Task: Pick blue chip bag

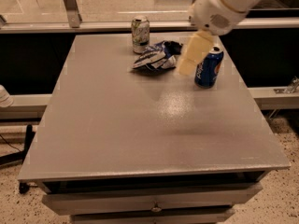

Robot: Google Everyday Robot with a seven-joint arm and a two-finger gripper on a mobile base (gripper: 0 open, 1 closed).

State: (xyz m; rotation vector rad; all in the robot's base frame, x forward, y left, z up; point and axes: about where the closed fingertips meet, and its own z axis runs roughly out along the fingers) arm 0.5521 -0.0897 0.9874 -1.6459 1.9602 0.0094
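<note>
The blue chip bag (156, 56) lies crumpled and flat at the far middle of the grey table (140, 125), dark blue with white patches. My gripper (192, 55) hangs from the white arm that comes in from the upper right. It hovers above the table just right of the bag, between the bag and the blue soda can (209, 66), whose left side it partly hides. It holds nothing.
A white-green soda can (140, 34) stands upright just behind the bag near the far edge. A metal rail and glass run behind the table. A drawer front (154, 204) shows below the near edge. Speckled floor lies to both sides.
</note>
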